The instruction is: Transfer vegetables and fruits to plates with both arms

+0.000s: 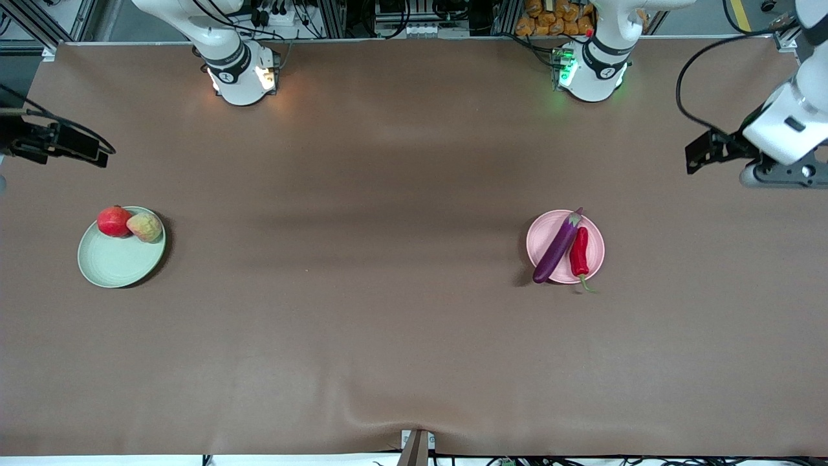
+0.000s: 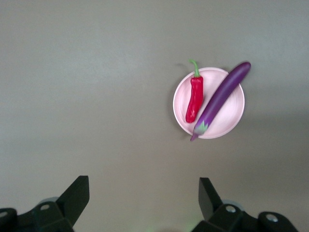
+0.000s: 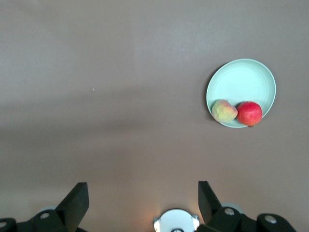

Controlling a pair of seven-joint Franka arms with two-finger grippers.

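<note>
The purple eggplant (image 1: pixel 557 249) and the red chili pepper (image 1: pixel 579 252) lie side by side on the light pink plate (image 1: pixel 546 233). The eggplant's ends and the chili's green stem overhang the rim. The red apple-like fruit (image 1: pixel 114 221) and the peach (image 1: pixel 145 227) sit touching at the rim of the pale green plate (image 1: pixel 116 262). My left gripper (image 1: pixel 695 158) is open and empty, up over bare table at the left arm's end. My right gripper (image 1: pixel 97 152) is open and empty, up over the right arm's end. The left wrist view shows the left gripper (image 2: pixel 144 186), eggplant (image 2: pixel 221 99), chili (image 2: pixel 195 99) and pink plate (image 2: pixel 227 121). The right wrist view shows the right gripper (image 3: pixel 143 191), peach (image 3: pixel 223 111), red fruit (image 3: pixel 249 113) and green plate (image 3: pixel 241 82).
A brown cloth (image 1: pixel 362 259) covers the table. The right arm's base (image 1: pixel 242 74) and the left arm's base (image 1: pixel 590 71) stand along the edge farthest from the front camera. A small mount (image 1: pixel 416 446) sits at the nearest edge.
</note>
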